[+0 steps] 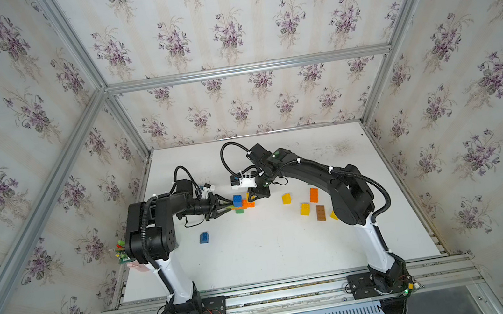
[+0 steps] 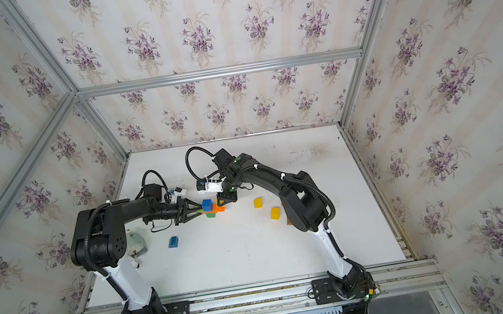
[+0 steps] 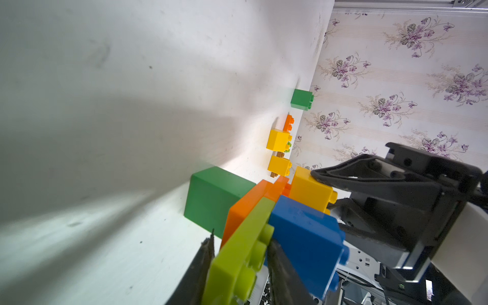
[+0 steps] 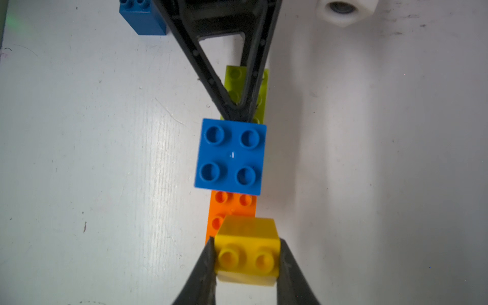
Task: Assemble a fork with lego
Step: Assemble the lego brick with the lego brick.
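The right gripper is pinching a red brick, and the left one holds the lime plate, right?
No: the right gripper pinches a yellow brick, not a red one; the right wrist view shows it. The left gripper does hold the lime plate.

Both top views look steeply down from high above the arm bases. The white table (image 1: 257, 257) fills the lower middle of the frame, and the two overlap almost wholly. The left wrist view skims low along the table, rolled sideways. The right wrist view looks straight down, close on the blue brick (image 4: 231, 157), which both wrist views share.
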